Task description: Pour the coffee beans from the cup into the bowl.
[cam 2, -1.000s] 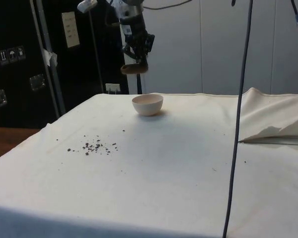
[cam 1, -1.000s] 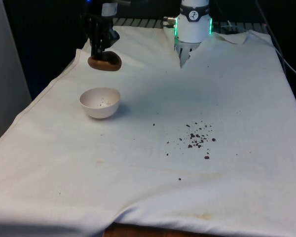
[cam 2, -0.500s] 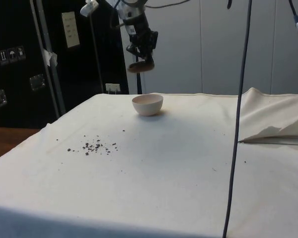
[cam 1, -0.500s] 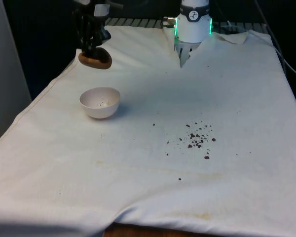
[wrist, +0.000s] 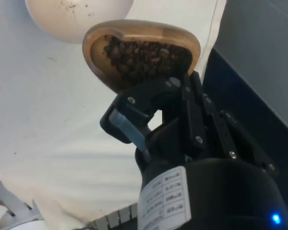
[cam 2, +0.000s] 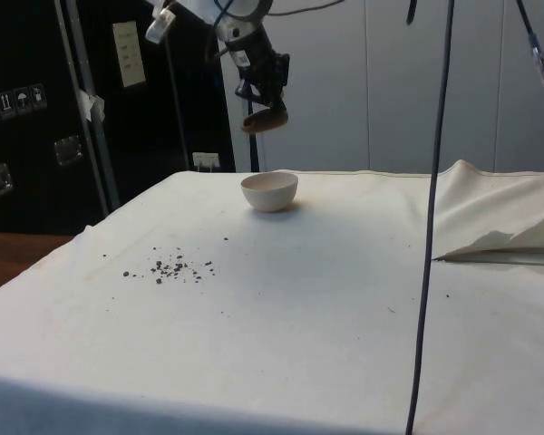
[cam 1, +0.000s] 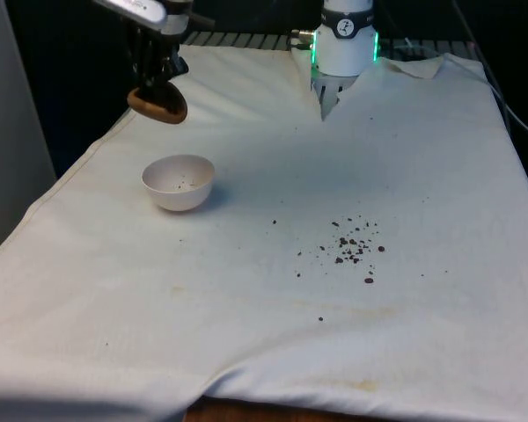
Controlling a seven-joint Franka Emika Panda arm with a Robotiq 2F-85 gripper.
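A brown wooden cup (cam 1: 159, 105) hangs in the air with my gripper (cam 1: 156, 86) shut on its rim. It hangs behind the white bowl (cam 1: 178, 182) and towards the front view's left, above the table's edge. In the side view the cup (cam 2: 265, 120) is tilted, well above the bowl (cam 2: 269, 191), under the gripper (cam 2: 260, 94). From the wrist, the cup (wrist: 141, 52) holds many coffee beans, the gripper (wrist: 151, 93) clamps its near rim, and the bowl (wrist: 77, 14) lies beyond it with a few specks inside.
Spilled beans (cam 1: 352, 246) lie scattered on the white cloth at the front view's right of the bowl, also seen as a patch of beans (cam 2: 172, 268) in the side view. The robot base (cam 1: 346, 44) stands at the far end. A dark cable (cam 2: 431, 227) hangs and the cloth bunches up (cam 2: 499, 231).
The gripper has carried the cup towards the front view's left and slightly up, and tilted it. The bowl and the spilled beans have stayed put.
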